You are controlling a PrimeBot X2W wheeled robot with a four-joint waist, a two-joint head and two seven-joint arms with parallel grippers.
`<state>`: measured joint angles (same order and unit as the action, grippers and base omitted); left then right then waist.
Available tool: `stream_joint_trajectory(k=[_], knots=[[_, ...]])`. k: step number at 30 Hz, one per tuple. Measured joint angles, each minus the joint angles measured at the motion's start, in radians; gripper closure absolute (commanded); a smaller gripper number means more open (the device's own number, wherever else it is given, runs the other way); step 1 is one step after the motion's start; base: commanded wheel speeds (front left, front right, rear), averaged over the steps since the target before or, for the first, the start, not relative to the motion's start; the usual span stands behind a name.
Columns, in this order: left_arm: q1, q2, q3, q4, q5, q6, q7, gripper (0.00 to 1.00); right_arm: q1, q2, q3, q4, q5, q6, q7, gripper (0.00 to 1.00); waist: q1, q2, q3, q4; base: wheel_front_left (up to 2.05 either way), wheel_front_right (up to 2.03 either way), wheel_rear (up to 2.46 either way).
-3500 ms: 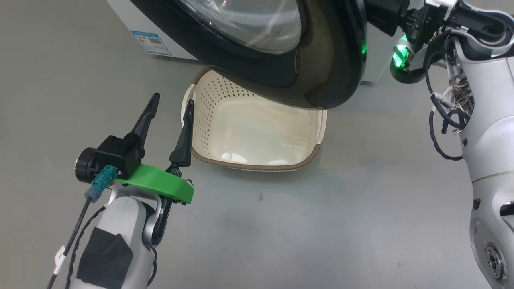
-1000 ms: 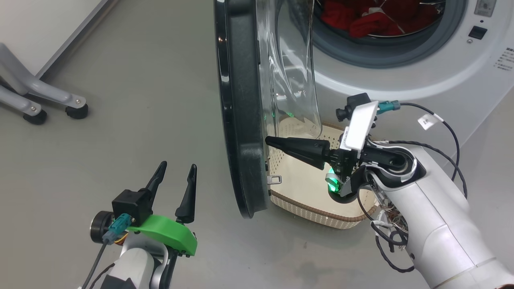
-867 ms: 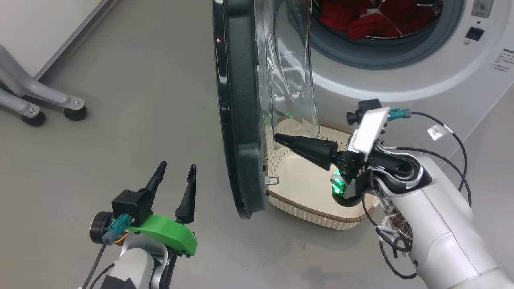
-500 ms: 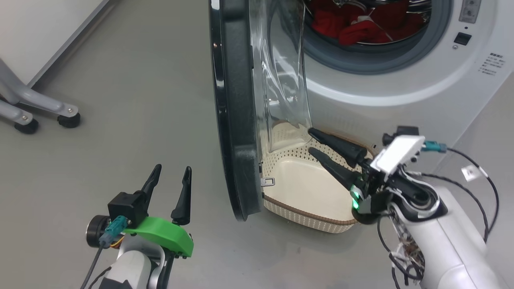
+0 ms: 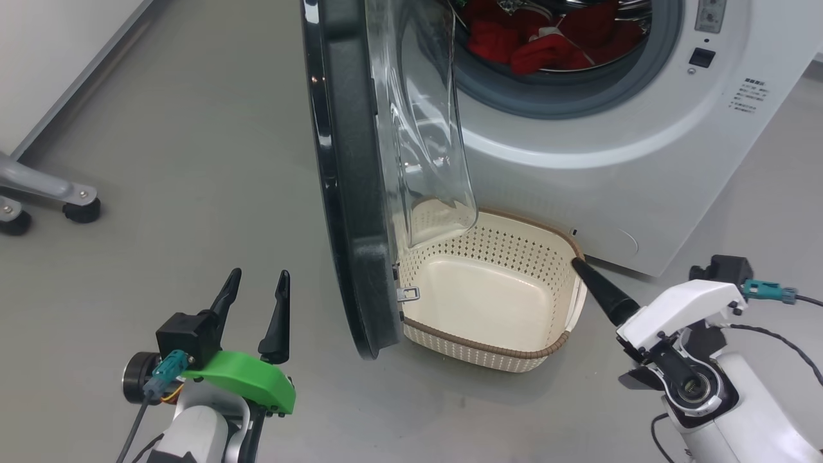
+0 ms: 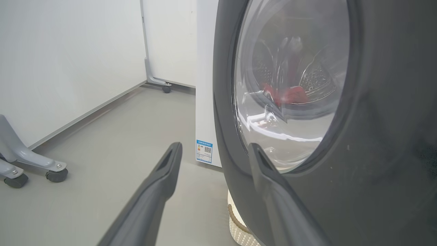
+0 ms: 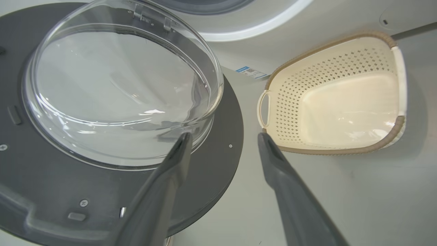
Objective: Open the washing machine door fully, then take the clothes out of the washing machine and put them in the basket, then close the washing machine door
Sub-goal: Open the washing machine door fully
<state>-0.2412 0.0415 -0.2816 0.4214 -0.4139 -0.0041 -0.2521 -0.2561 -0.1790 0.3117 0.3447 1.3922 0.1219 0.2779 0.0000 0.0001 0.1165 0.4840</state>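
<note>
1. We see the washing machine door swung open, top cut off, hiding one end of the basket
2. The clothes lie inside the washing machine, partly cropped
3. Our left gripper and right gripper both gape, empty

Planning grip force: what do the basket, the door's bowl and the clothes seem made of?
The basket: glossy cream plastic, judging by moulded perforations and sheen; its brown rim looks woven, perhaps moulded. The bowl of the washing machine door: clear, with sharp reflections, so glass or clear plastic. The clothes: soft red fabric, crumpled in folds.
</note>
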Motion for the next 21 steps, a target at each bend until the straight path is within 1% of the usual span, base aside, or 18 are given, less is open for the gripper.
stream_joint_trajectory(k=[7,9,10,11,13,16,17,21], knots=[[0.000,0.000,-0.003,0.014,0.000,0.000,0.000,0.00,0.007,-0.078,0.044,0.005,-0.303,0.000,-0.253,0.00,0.0000,0.0000,-0.011,-0.015,0.00,0.00,0.00],[0.000,0.000,-0.003,0.016,0.000,0.000,0.000,0.00,0.007,-0.119,0.075,0.016,-0.439,0.000,-0.336,0.00,0.0000,0.0000,-0.013,-0.016,0.00,0.00,0.00],[0.000,0.000,-0.003,0.017,0.000,0.000,0.000,0.00,0.007,-0.131,0.072,0.026,-0.485,0.000,-0.378,0.00,0.0000,0.0000,-0.015,-0.016,0.00,0.00,0.00],[0.000,0.000,-0.003,0.017,0.000,0.000,0.000,0.00,0.007,-0.136,0.066,0.033,-0.504,-0.002,-0.415,0.00,0.0000,0.0000,-0.016,-0.017,0.00,0.00,0.00],[0.000,0.000,-0.003,0.020,0.000,0.000,0.000,0.00,0.007,-0.141,0.073,0.042,-0.576,-0.025,-0.489,0.00,0.0000,0.0000,-0.021,-0.018,0.00,0.00,0.00],[0.000,0.000,-0.002,0.023,0.000,0.000,0.000,0.00,0.007,-0.137,0.079,0.047,-0.640,-0.062,-0.582,0.00,0.0000,0.0000,-0.026,-0.020,0.00,0.00,0.00],[0.000,0.000,0.000,0.024,0.000,0.000,0.000,0.00,0.007,-0.135,0.082,0.050,-0.663,-0.072,-0.593,0.00,0.0000,0.0000,-0.029,-0.021,0.00,0.00,0.00],[0.004,0.004,0.004,0.026,0.000,0.000,0.000,0.00,0.007,-0.127,0.089,0.047,-0.735,-0.114,-0.558,0.00,0.0000,0.0000,-0.039,-0.028,0.00,0.00,0.00]])
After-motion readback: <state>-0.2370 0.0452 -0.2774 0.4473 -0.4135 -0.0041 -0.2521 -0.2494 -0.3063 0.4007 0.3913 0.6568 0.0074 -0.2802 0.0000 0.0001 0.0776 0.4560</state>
